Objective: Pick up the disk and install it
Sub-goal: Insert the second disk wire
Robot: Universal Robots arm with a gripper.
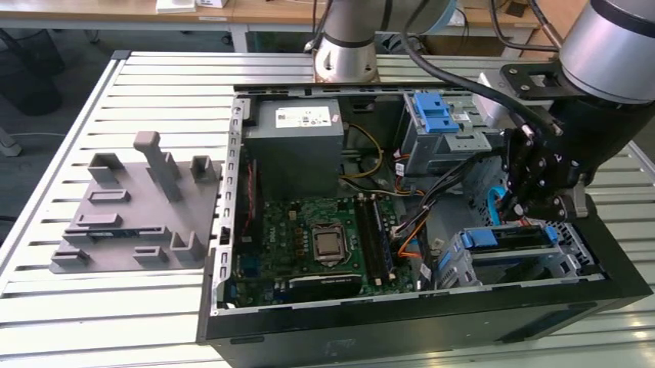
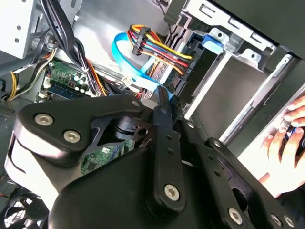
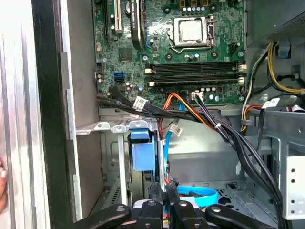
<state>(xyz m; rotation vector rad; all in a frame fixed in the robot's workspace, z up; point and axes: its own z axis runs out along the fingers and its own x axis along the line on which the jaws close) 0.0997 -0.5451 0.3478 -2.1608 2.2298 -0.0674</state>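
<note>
An open computer case (image 1: 409, 307) lies on a slatted metal table (image 1: 153, 307), a grey holder (image 1: 133, 222) at its nine o'clock; desks stand behind. The gripper (image 1: 527, 203) hangs inside the case at three o'clock, above a silver cage (image 1: 511, 253). In both wrist views its fingers (image 3: 164, 191) pinch the thin connector of a blue cable. I cannot tell where the disk is. A hand (image 2: 286, 138) rests beside the case.

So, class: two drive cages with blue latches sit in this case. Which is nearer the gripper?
The front cage, right below the gripper; the other stands beside the power supply.
</note>
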